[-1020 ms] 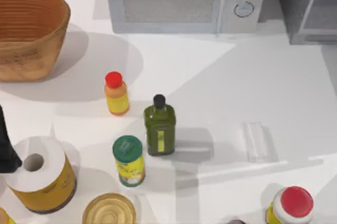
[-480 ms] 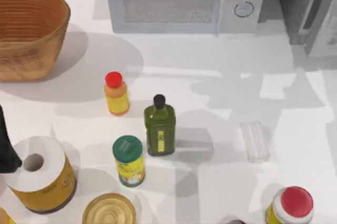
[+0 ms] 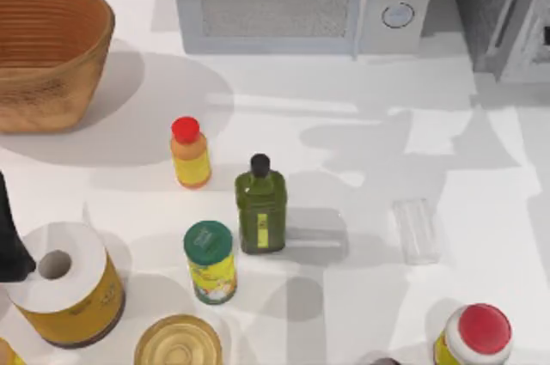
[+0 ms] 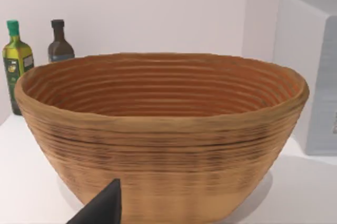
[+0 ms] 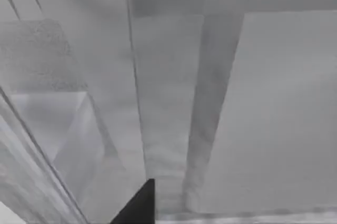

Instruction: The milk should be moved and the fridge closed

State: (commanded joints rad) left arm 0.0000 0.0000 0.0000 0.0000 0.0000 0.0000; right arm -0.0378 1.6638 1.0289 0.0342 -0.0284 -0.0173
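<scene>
My right gripper (image 5: 141,203) sits tight against the fridge (image 3: 507,13) at the table's back right — grey, metallic, glassy door — beside the white microwave (image 3: 301,0); its jaws' state I cannot tell.

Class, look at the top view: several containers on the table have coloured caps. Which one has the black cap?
The dark green bottle near the table's middle. The small orange bottle and the yellow jar have red caps; the yellow can has a green lid.
</scene>
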